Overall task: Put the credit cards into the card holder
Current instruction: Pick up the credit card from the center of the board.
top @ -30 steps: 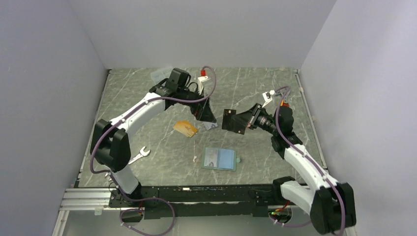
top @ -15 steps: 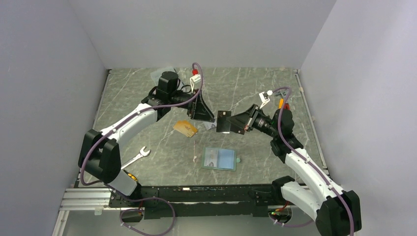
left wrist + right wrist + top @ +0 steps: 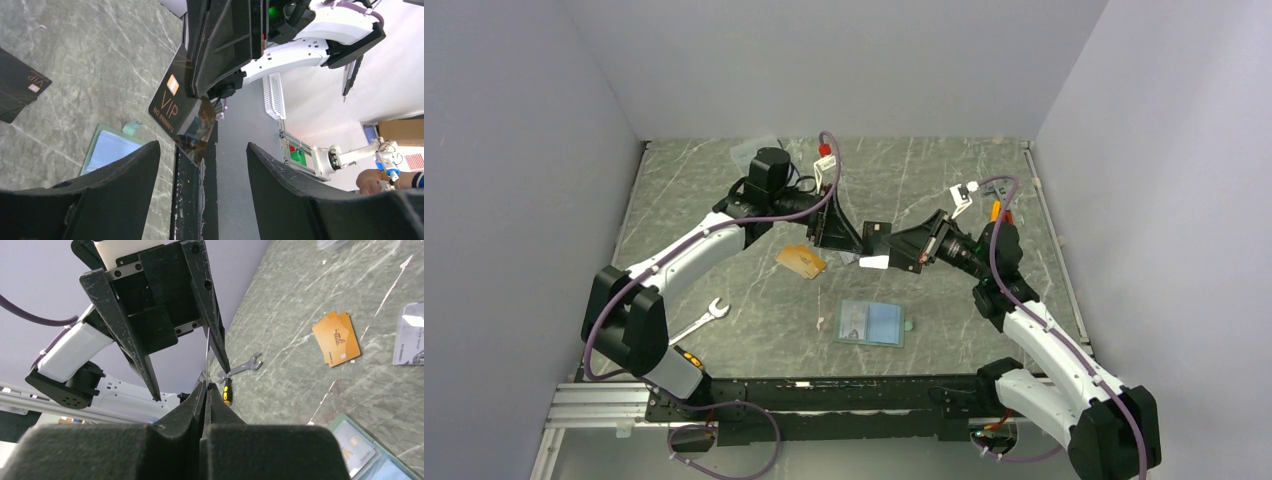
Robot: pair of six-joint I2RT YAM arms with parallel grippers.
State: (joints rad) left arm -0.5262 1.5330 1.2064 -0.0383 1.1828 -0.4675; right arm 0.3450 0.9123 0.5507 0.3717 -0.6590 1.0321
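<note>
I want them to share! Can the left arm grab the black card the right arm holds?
Probably yes: the open left gripper faces the black VIP card, which sticks out free of the right gripper shut on it, with nothing between.

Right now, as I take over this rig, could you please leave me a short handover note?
Right tool: shut on a black VIP card, held above the table.
Left tool: open, one finger on either side of that card, not gripping it.
Card holder: lying open on the table about midway between the arms; what it already holds is unclear.
On the table: orange-gold cards, silvery-white card, second black card.
Done: one card lifted.
Left: all these cards into the holder.
</note>
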